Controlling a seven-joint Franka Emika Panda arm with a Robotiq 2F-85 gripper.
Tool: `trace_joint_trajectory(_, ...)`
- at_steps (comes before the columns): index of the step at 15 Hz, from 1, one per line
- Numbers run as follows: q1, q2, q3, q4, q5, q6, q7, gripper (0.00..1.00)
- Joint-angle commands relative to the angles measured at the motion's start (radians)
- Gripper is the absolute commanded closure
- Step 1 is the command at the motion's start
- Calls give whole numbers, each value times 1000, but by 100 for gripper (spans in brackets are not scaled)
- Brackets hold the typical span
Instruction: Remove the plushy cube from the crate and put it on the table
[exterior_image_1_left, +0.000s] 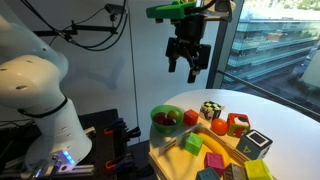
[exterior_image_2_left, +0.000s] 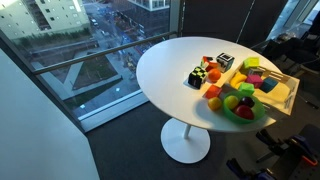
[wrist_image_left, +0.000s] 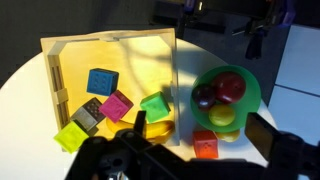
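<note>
Dark grey plushy cube (wrist_image_left: 87, 116) is sitting in the crate (wrist_image_left: 110, 50) on the counter (exterior_image_2_left: 165, 70), and we are seeing the end effector (exterior_image_1_left: 187, 62) hanging high above, fingers spread, empty.

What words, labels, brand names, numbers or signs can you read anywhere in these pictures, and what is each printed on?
None can be read.
The cubes in the crate carry square outlines and marks, too small and blurred to read as letters.
The cube with pale spots shows a pattern only, no text.
</note>
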Motion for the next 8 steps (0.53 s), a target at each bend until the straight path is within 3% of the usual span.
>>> trace_joint_trajectory(1,3,-88,33,-24,0,-36,46,0)
trace_joint_trajectory(8,-2,-164,88,-46,-12,-43,190,0)
